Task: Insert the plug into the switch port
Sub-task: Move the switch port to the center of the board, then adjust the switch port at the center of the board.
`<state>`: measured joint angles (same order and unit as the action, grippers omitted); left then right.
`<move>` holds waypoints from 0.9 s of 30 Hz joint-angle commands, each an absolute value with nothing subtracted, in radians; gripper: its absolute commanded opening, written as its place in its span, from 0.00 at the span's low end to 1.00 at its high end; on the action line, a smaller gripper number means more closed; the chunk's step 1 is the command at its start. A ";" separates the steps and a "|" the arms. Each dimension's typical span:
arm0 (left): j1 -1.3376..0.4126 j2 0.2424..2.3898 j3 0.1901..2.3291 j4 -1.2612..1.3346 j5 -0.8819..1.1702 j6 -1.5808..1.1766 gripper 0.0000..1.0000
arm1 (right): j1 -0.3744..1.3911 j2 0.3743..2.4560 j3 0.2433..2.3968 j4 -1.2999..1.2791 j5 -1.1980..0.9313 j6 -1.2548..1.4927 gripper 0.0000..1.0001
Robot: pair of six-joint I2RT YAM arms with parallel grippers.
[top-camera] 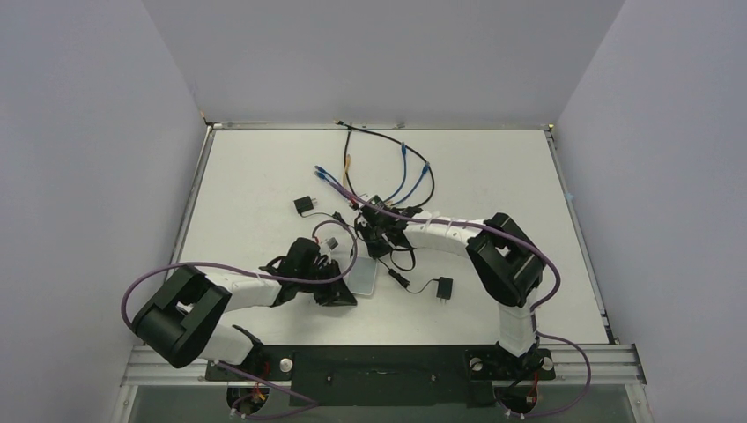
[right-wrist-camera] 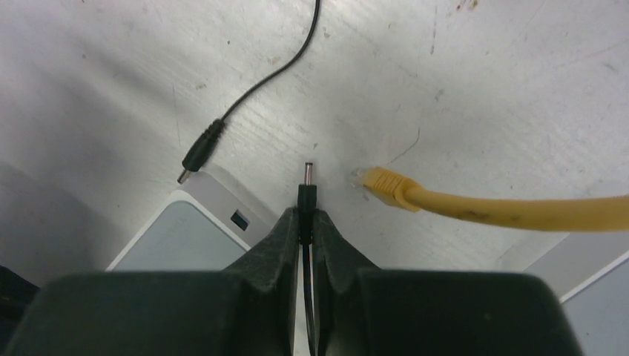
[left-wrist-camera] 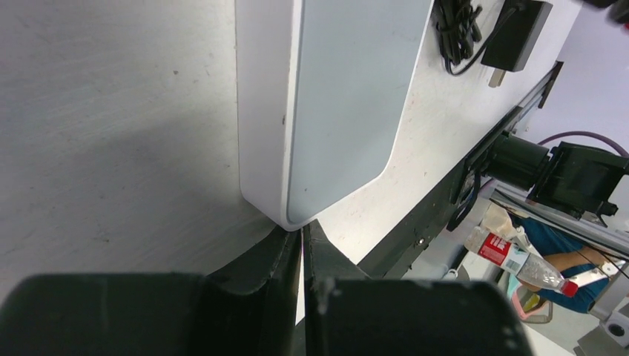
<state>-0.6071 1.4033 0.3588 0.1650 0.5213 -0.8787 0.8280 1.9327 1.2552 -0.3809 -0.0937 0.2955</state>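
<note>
Right fingers (right-wrist-camera: 276,248) clamp the plug (right-wrist-camera: 307,185); left fingers (left-wrist-camera: 274,259) pressed together, empty, at the box (left-wrist-camera: 348,104) corner; better line the tip squarely with the port (right-wrist-camera: 239,219) first.

pale grey walls (top-camera: 370,62) enclose a white table (top-camera: 493,167) on three sides.

Top view sits high above and behind the arm bases, looking down the whole table (top-camera: 528,176). You see the white box (top-camera: 364,278) small, just ahead of the bases.

Left wrist cam is very close and low at the box's near corner. It faces across the grey face toward the right arm's base, with the left gripper (left-wrist-camera: 303,236) at frame bottom.

Right wrist cam is also close, looking down just beyond the box's port edge, with the right gripper (right-wrist-camera: 306,219) at frame bottom.

All three share the box.
</note>
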 commanded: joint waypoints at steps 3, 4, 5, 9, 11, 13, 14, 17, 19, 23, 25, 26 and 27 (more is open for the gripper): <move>-0.588 1.369 0.366 0.155 0.452 -0.860 0.03 | 0.876 1.865 1.160 -0.325 -0.061 0.323 0.00; -0.584 1.362 0.364 0.156 0.450 -0.860 0.03 | 0.882 1.853 1.144 -0.315 -0.052 0.329 0.00; -0.584 1.360 0.363 0.155 0.447 -0.861 0.03 | 0.893 1.847 1.135 -0.310 -0.032 0.345 0.00; -0.571 1.342 0.357 0.139 0.434 -0.859 0.03 | 0.929 1.813 1.091 -0.298 0.060 0.393 0.00; -0.560 1.331 0.351 0.132 0.431 -0.857 0.03 | 0.949 1.793 1.070 -0.297 0.100 0.417 0.00; -0.545 1.320 0.350 0.122 0.430 -0.852 0.03 | 0.967 1.768 1.050 -0.298 0.131 0.442 0.00; -0.534 1.312 0.347 0.114 0.430 -0.848 0.03 | 0.973 1.755 1.034 -0.298 0.148 0.460 0.00; -0.502 1.297 0.344 0.102 0.434 -0.840 0.03 | 0.980 1.722 1.001 -0.298 0.168 0.494 0.00; -0.483 1.285 0.344 0.093 0.436 -0.834 0.03 | 0.982 1.702 0.977 -0.295 0.171 0.520 0.00; -0.445 1.266 0.351 0.073 0.443 -0.818 0.03 | 1.003 1.670 0.925 -0.286 0.161 0.552 0.00; -0.429 1.259 0.360 0.067 0.447 -0.813 0.03 | 1.029 1.660 0.909 -0.277 0.150 0.563 0.00; -0.425 1.259 0.363 0.066 0.449 -0.810 0.03 | 1.036 1.657 0.904 -0.276 0.146 0.572 0.00; -0.420 1.263 0.372 0.061 0.452 -0.804 0.03 | 1.048 1.655 0.900 -0.275 0.145 0.583 0.00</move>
<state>-0.4423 1.2823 0.3382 0.0704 0.4549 -0.8406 1.0061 1.6924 0.9253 -0.2935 0.1532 0.5224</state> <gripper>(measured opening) 0.032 0.037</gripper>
